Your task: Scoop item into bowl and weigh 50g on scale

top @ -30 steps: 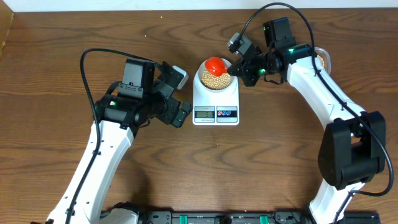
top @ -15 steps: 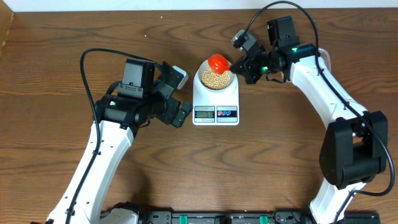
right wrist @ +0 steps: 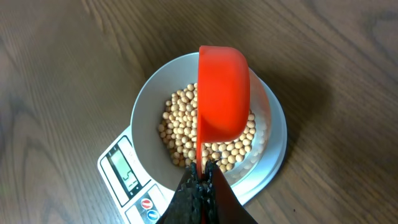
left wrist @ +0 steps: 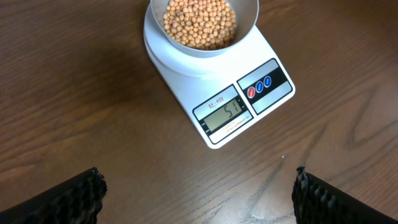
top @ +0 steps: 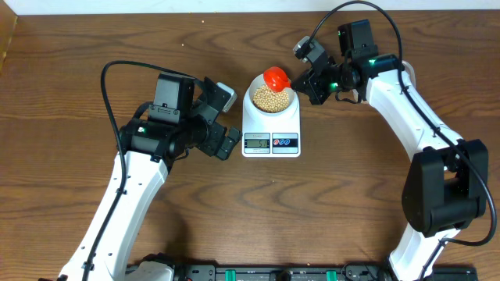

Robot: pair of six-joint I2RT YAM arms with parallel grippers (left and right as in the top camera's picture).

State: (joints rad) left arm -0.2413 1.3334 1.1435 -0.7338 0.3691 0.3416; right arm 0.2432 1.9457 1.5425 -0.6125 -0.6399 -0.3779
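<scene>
A pale bowl (top: 257, 99) holding many tan beans (top: 271, 97) stands on the white scale (top: 271, 129). The scale's display (left wrist: 224, 112) reads 51 in the left wrist view. My right gripper (top: 303, 80) is shut on the handle of an orange-red scoop (top: 274, 77), held tilted above the bowl's far right rim. In the right wrist view the scoop (right wrist: 222, 92) hangs over the beans (right wrist: 180, 127) and its inside is turned away. My left gripper (top: 225, 117) is open and empty, left of the scale. In the left wrist view, the bowl (left wrist: 245, 28) sits at the top.
The edge of a container (top: 406, 76) shows behind the right arm at the back right. A black rail (top: 258, 273) runs along the table's front edge. Both arm bases stand at the front corners.
My right gripper has drawn the scoop back toward the bowl's far right rim. The left arm has not moved.
</scene>
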